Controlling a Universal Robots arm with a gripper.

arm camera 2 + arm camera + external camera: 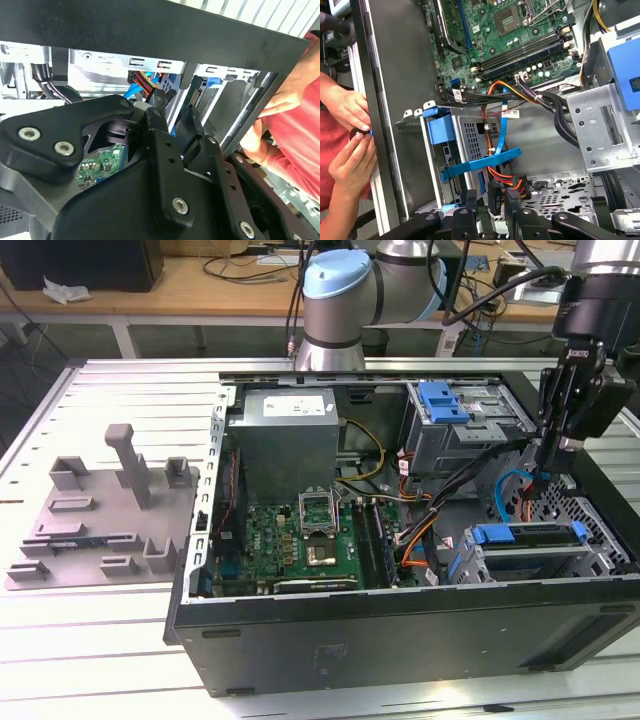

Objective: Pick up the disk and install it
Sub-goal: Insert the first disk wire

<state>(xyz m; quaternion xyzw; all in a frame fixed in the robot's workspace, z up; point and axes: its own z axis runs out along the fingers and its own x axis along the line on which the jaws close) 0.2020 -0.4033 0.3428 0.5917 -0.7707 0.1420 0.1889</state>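
Note:
The disk [528, 536], framed by its blue carrier bracket, lies in the lower drive cage at the exterior view's right end of the open computer case [400, 620]. In the first wrist view the disk [440, 129] shows as a blue bracket end at the grey cage. My gripper [545, 472] hangs just above that cage, inside the case. Its black fingers [470, 207] stand a little apart with nothing between them. Just beyond them is a black connector with red and orange wires [496, 192]. In the second wrist view the gripper [176, 107] points at the same wires [142, 80].
A person's hands [350, 150] hold a small black thing outside the case's side wall, and a red sleeve [295, 130] is close by. Another blue bracket [445, 400] sits in the upper bay. Cables [440, 500] cross the motherboard [300, 540]. A grey fixture [100, 510] lies beside the case.

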